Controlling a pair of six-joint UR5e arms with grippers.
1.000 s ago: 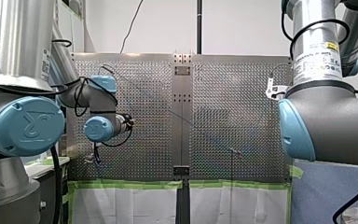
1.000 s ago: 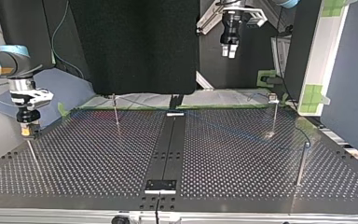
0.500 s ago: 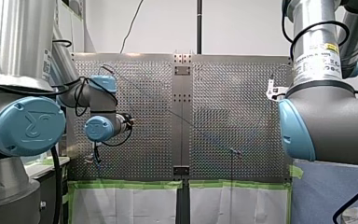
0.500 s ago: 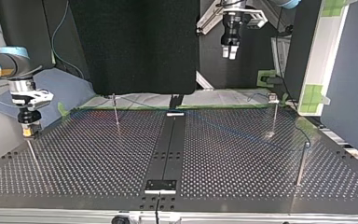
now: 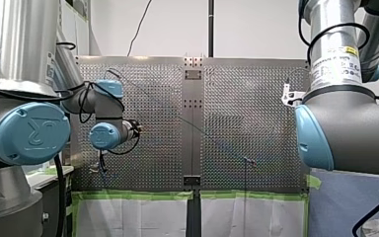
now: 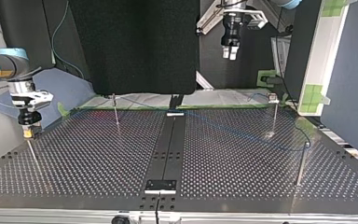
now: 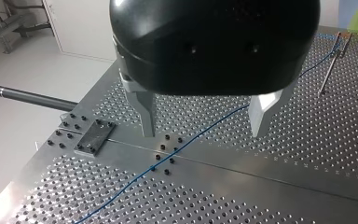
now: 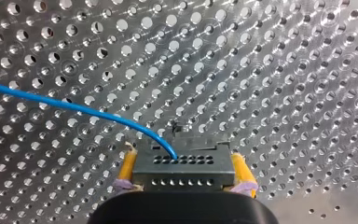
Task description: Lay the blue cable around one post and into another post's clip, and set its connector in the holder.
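1. Writing on the white label [image 5: 336,61] is looking too small to read.
2. We are squeezing the connector [image 8: 184,171] of the blue cable [image 8: 74,107] in our right gripper [image 8: 184,161].
3. Our left gripper [image 7: 204,133] is hanging spread wide over the blue cable.

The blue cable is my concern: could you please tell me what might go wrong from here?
The connector is pinched only by its sides between my right gripper's yellow pads; cable tension might twist it. The blue cable lies unheld beneath my open left gripper, so it might snag a post or miss it.
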